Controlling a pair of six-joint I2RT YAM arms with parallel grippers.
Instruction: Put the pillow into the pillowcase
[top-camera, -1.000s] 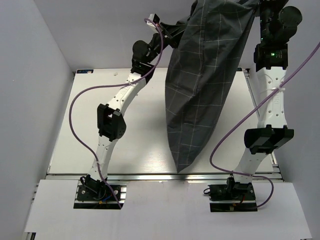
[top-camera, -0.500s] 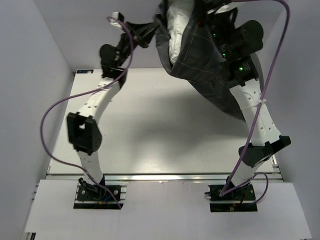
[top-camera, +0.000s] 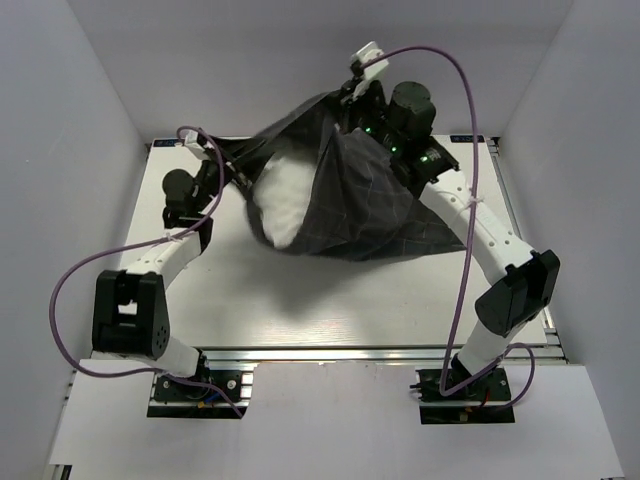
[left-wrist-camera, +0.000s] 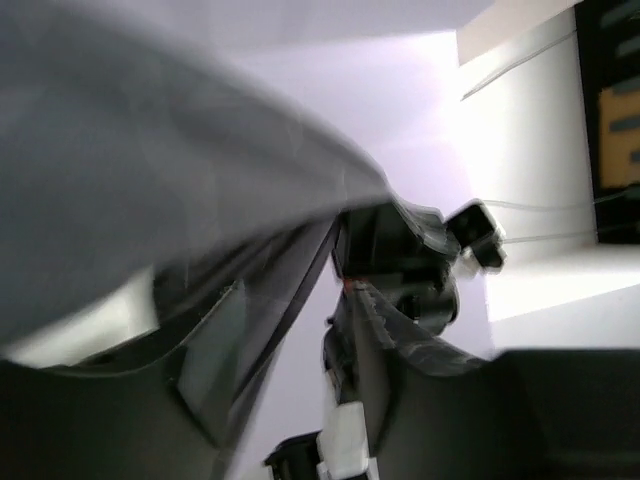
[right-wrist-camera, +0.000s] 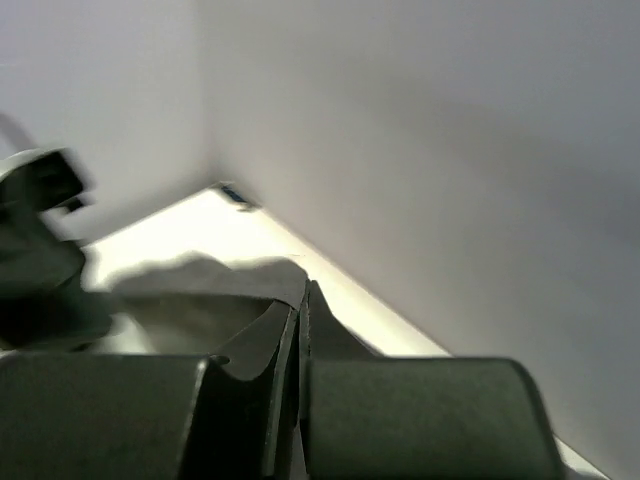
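You have the pillow (top-camera: 278, 205) half inside the pillowcase (top-camera: 375, 205), hung over the table (top-camera: 250, 300), far middle.
The left gripper (top-camera: 232, 165) is at the left rim of the case mouth, and I can't tell its grip. The pillow bulges out there: soft, light, bulky. The right gripper (right-wrist-camera: 300, 300) is pinched tight on the thin hem. The cloth looks limp and likely slippy, so grab seams and corners.

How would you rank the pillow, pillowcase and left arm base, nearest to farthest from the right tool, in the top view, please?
1. Pillowcase: pinched in the right tool.
2. Pillow: lower left, showing in the case's mouth.
3. Left base: bottom left, near edge.
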